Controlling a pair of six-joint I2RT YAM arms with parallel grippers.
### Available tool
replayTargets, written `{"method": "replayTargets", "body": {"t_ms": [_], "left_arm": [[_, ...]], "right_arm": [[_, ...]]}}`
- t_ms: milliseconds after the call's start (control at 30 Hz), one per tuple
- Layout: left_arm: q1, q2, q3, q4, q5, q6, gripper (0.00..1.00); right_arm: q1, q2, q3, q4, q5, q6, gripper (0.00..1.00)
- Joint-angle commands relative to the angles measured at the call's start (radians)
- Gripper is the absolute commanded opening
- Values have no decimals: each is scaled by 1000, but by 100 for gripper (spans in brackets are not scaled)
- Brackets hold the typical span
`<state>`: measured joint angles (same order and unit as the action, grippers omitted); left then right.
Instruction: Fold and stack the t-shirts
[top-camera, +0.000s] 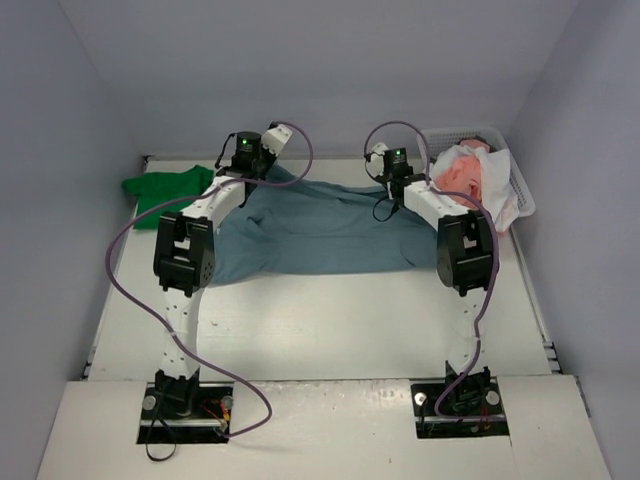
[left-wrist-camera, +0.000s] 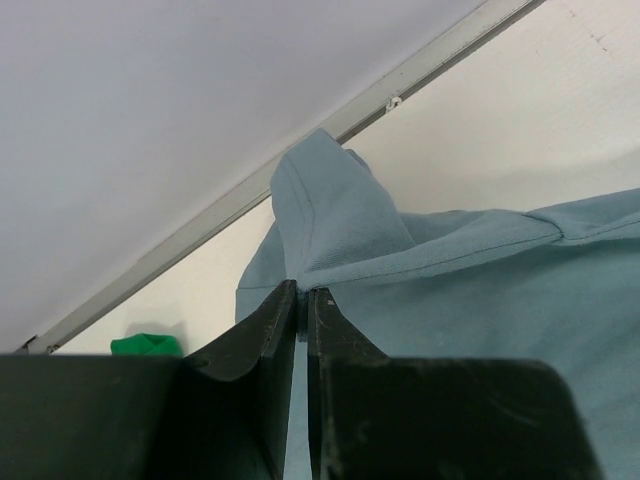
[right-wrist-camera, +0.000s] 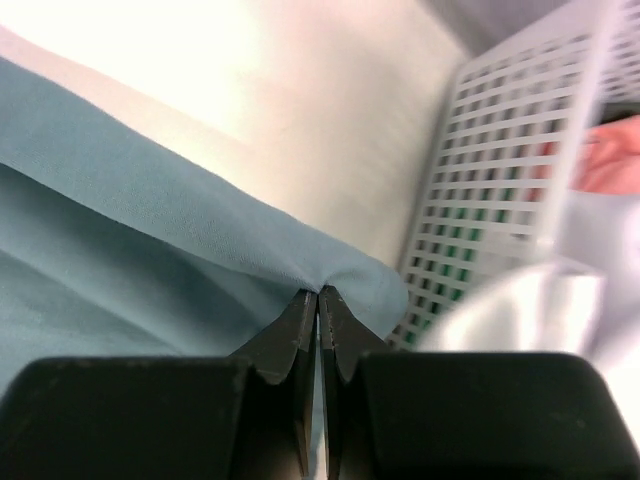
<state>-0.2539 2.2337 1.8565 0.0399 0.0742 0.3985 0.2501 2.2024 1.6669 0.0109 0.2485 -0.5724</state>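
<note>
Your left gripper (left-wrist-camera: 303, 290) is pinched tight on a fold of the light blue t-shirt (top-camera: 320, 235) at its far left corner, and the cloth peaks up above the fingertips. Your right gripper (right-wrist-camera: 318, 292) is clamped on the same shirt's far right edge, just beside the white mesh basket (top-camera: 515, 170). Between the two grips the shirt lies spread across the far half of the table (top-camera: 350, 320). A green t-shirt (top-camera: 160, 186) sits bunched at the far left, near the blue one. A salmon pink garment (top-camera: 455, 175) and white cloth (top-camera: 500, 205) fill the basket.
</note>
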Motion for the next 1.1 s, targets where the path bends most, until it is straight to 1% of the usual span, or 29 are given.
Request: {"method": "replayTargets", "body": {"t_ms": [0, 267, 467, 567, 700, 800, 933, 1000, 1067], "left_arm": [[10, -117, 50, 38, 1, -15, 3], [10, -187, 10, 8, -5, 11, 3], [10, -285, -78, -21, -10, 46, 3], [10, -339, -129, -38, -1, 60, 3], [10, -408, -177, -155, 27, 88, 4], [10, -437, -178, -230, 35, 108, 4], [10, -462, -180, -397, 42, 134, 5], [10, -488, -200, -449, 47, 140, 5], [10, -529, -247, -463, 56, 145, 5]], "right_arm": [[3, -116, 27, 61, 37, 14, 0], [15, -185, -5, -40, -9, 2, 0], [32, -254, -47, -83, -23, -15, 0], [46, -279, -52, -132, -43, -29, 0], [67, -325, -81, -175, -40, -55, 0], [80, -348, -82, -215, -32, -67, 0], [95, -385, -93, -261, -12, -84, 0], [101, -411, -101, -288, -6, -92, 0], [107, -435, -111, -321, 1, -98, 0]]}}
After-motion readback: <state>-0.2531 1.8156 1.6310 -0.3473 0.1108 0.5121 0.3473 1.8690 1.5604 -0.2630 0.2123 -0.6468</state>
